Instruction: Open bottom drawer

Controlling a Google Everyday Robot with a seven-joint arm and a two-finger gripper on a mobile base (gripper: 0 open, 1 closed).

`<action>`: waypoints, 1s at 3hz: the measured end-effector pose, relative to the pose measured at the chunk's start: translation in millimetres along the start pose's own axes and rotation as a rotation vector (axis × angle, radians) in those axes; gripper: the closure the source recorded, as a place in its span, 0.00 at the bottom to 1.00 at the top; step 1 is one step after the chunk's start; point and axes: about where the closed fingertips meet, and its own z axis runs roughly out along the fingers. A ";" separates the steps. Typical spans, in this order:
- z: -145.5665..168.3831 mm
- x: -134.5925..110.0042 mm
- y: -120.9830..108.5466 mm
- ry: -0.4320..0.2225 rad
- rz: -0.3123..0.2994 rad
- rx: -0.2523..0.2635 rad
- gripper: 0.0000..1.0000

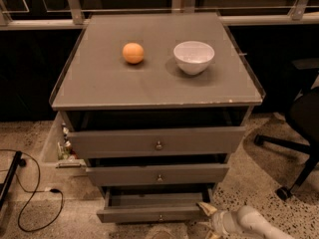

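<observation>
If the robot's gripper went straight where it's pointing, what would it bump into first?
The gripper, low on the right, points left at the bottom drawer. It would most likely hit that drawer's right front corner first. It looks very close to it, though depth is unclear.

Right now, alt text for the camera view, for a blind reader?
Grey three-drawer cabinet with its bottom drawer pulled partly out; the robot's gripper sits at that drawer's front right corner. An orange and a white bowl rest on the cabinet top.
</observation>
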 end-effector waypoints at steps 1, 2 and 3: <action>-21.6 11.1 46.4 0.003 -0.021 -0.007 0.38; -24.4 13.3 49.7 0.004 -0.017 -0.002 0.34; -28.3 10.3 47.9 0.004 -0.018 -0.001 0.11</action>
